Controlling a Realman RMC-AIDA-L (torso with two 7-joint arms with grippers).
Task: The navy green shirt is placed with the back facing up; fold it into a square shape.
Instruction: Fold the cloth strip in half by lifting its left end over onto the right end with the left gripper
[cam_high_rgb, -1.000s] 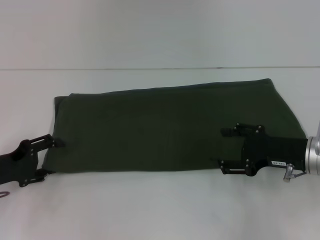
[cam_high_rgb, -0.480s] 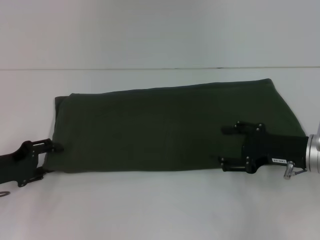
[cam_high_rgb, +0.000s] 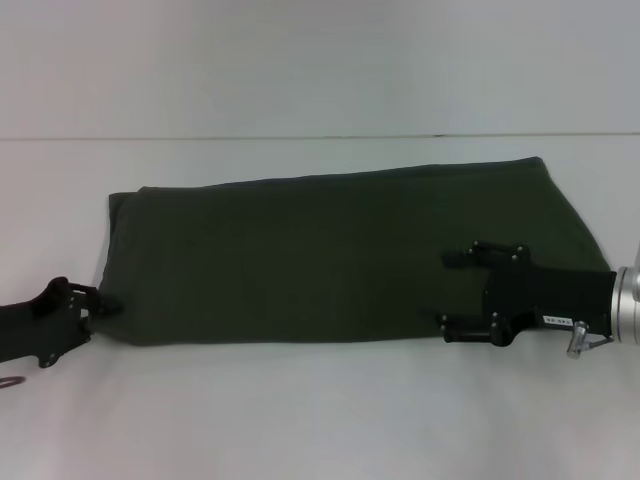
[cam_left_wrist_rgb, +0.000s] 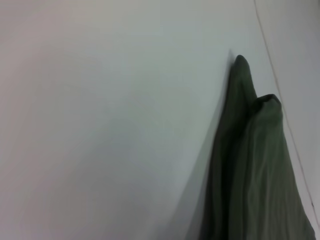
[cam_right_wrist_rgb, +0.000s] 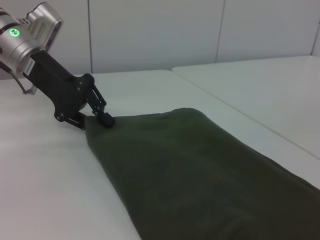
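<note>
The navy green shirt (cam_high_rgb: 320, 255) lies on the white table as a long folded strip, plain side up, running left to right. It also shows in the right wrist view (cam_right_wrist_rgb: 200, 170) and the left wrist view (cam_left_wrist_rgb: 255, 170). My left gripper (cam_high_rgb: 100, 303) is at the strip's front left corner, and in the right wrist view (cam_right_wrist_rgb: 106, 120) its fingertips are closing on that corner. My right gripper (cam_high_rgb: 448, 292) is open, hovering over the right part of the strip near its front edge, with its fingers spread front to back.
The white table (cam_high_rgb: 300, 420) has bare room in front of and behind the shirt. A seam or back edge (cam_high_rgb: 300, 137) runs across behind it. A second white tabletop (cam_right_wrist_rgb: 260, 75) shows in the right wrist view.
My left gripper has barely moved and its spread fingers are closing on the shirt's front left corner. The right gripper has stayed in place.
</note>
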